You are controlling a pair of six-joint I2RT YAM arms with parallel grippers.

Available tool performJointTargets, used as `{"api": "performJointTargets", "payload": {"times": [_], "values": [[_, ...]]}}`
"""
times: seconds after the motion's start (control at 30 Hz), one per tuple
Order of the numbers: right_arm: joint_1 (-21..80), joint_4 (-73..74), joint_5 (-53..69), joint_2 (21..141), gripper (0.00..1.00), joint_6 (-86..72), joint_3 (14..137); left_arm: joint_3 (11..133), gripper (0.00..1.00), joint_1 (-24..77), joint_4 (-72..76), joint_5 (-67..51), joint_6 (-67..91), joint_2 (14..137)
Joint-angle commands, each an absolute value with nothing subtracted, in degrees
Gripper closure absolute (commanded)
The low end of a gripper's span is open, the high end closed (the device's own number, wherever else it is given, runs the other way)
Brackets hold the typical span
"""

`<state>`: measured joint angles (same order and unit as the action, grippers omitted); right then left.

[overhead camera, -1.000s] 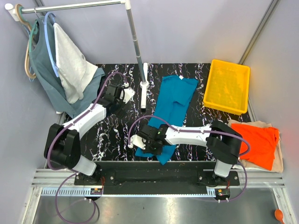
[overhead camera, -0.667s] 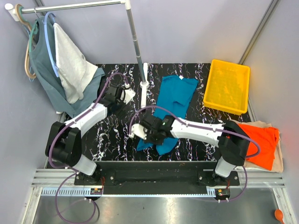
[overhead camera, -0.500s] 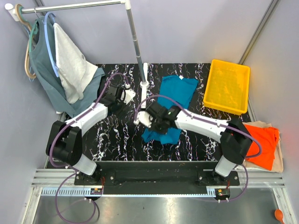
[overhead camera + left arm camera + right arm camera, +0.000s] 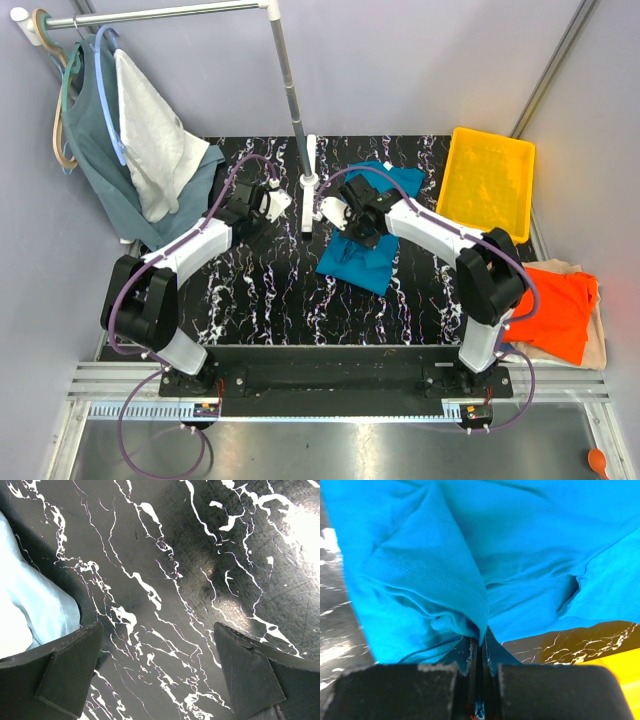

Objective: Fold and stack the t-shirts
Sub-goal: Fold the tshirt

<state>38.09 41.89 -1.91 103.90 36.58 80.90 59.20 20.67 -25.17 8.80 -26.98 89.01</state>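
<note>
Your right gripper (image 4: pixel 351 214), pinched tight on the blue shirt (image 4: pixel 365 262), has pulled its near end up to the far end on the table (image 4: pixel 260 292); your left gripper (image 4: pixel 268 199) hangs wide open; the yellow bin (image 4: pixel 447 186) sits near the shirt.

1. The left arm (image 4: pixel 185 250) stretches from the lower left up toward centre-left of the overhead view; the left gripper (image 4: pixel 272 197) has its jaws spread wide, with nothing between them
2. The right arm (image 4: pixel 440 235) bends from lower right to upper centre; the right gripper (image 4: pixel 350 215) has its jaws pinched together on a fold of the teal-blue t-shirt (image 4: pixel 365 262)
</note>
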Motion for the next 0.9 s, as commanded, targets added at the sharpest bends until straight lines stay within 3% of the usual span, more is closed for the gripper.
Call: {"api": "performJointTargets", "payload": {"times": [0.0, 0.27, 0.87], "values": [[35.95, 41.14, -1.50, 107.57, 1.00, 39.81, 84.11, 61.00, 0.01, 20.30, -23.38, 7.47, -27.07, 89.12], [33.93, 38.94, -1.14, 112.76, 1.00, 40.25, 86.13, 59.59, 0.01, 20.30, -23.20, 7.38, -26.72, 89.03], [32.34, 38.67, -1.50, 112.58, 1.00, 40.69, 89.47, 59.24, 0.01, 20.30, -23.29, 7.29, -26.28, 89.47]]}}
